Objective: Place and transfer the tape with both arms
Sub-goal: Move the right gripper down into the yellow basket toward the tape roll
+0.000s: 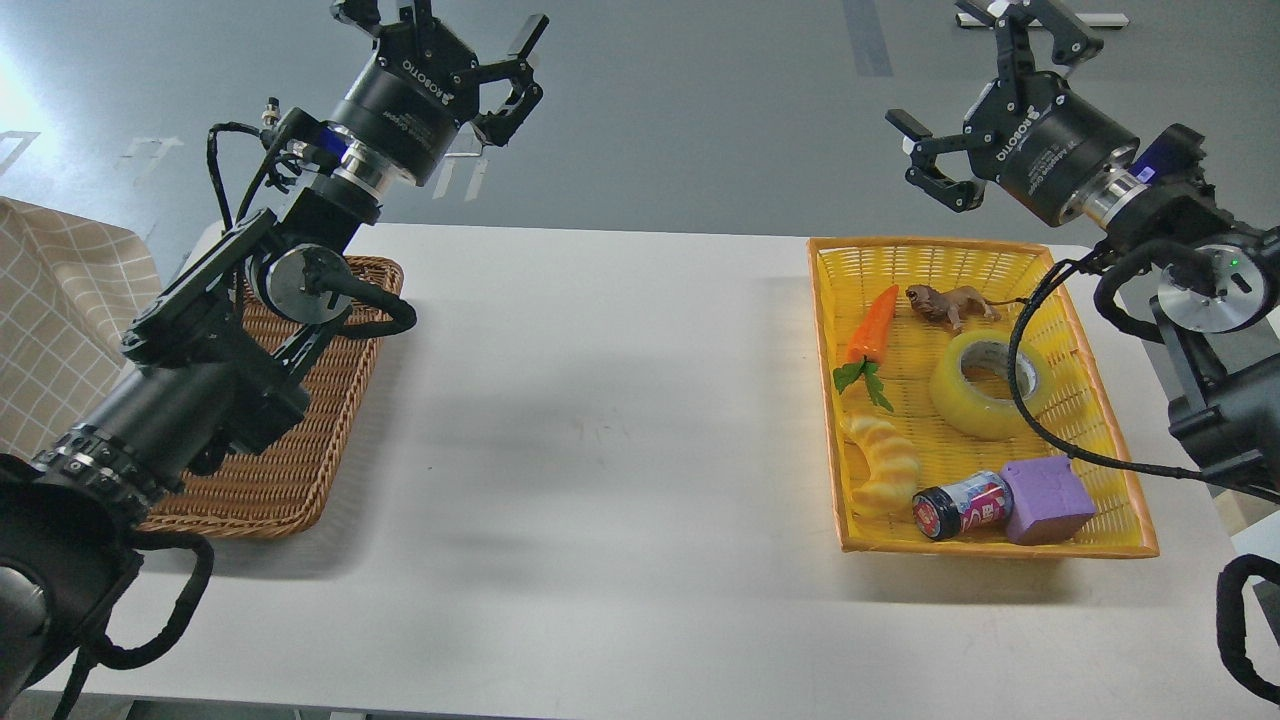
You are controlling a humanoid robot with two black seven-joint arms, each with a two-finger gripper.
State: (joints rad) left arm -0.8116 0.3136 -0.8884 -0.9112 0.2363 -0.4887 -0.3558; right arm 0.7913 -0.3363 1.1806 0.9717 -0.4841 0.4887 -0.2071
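The tape (958, 398), a thick translucent yellow roll with a grey-white core, lies flat in the yellow basket (822, 400) on the right of the white table. A black cable of my right arm crosses in front of it. My right gripper (945, 70) is open and empty, held high above the basket's far edge. My left gripper (460, 25) is open and empty, held high above the far left of the table, beyond and to the right of the brown wicker basket (300, 470).
The yellow basket also holds an orange carrot toy (872, 325), a small brown lion figure (945, 302), a yellow croissant toy (885, 465), a small dark jar (962, 506) and a purple block (1045, 500). A checked cloth (60, 320) lies at far left.
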